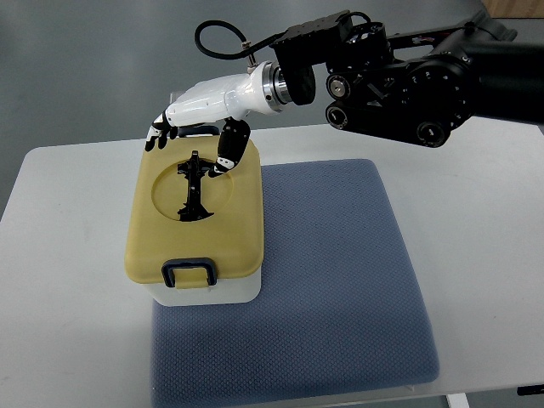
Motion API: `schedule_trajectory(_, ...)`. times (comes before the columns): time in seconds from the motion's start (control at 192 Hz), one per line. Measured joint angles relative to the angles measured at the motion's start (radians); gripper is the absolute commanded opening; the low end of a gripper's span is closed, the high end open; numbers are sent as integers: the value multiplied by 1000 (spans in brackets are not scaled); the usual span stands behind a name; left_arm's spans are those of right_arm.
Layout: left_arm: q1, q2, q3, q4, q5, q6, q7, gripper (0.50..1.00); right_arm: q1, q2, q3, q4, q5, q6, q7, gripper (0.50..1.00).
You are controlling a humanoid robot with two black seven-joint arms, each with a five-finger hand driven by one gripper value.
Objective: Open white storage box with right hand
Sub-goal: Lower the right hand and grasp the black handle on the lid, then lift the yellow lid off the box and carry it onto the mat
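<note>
The white storage box sits on the table left of centre, its right part resting on the left edge of a blue-grey mat. Only a strip of the white body shows at the bottom; the rest is covered by a pale yellow lid, which lies flat and closed. A round recess in the lid holds a black folding handle, lying flat. At the six o'clock edge of the lid a dark blue latch stands flipped up.

The right hand reaches in from three o'clock on a black arm and hovers over the lid's twelve o'clock edge. Its white palm faces down, the fingers loosely curled toward ten o'clock and holding nothing, while the black-tipped thumb points down at the rim of the recess, just beside the handle's top end; whether it touches the lid cannot be told.

The mat spreads from the box toward four o'clock with nothing lying on it. A black cable loops above the wrist.
</note>
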Motion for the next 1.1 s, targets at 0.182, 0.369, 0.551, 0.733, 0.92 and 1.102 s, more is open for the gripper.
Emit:
schedule_trajectory(0.182, 1, 0, 0, 0, 0, 0, 0, 1000, -25, 19, -5, -17, -10, -16, 3, 807)
schedule_trajectory(0.369, 3, 0, 1, 0, 0, 0, 0, 1000, -39, 37, -5, -32, -17, -24, 3, 711)
schedule_trajectory(0.551, 3, 0, 1, 0, 0, 0, 0, 1000, -48, 40, -5, -34, -18, -40, 3, 533)
schedule_trajectory(0.733, 3, 0, 1, 0, 0, 0, 0, 1000, -47, 38, -2, -35, -18, -42, 17, 500)
schedule_trajectory(0.92, 3, 0, 1, 0, 0, 0, 0, 1000, -31, 30, 7, -31, -10, -42, 26, 500)
schedule_trajectory(1.102, 3, 0, 1, 0, 0, 0, 0, 1000, 26, -1, 13, -3, -4, -34, 30, 500)
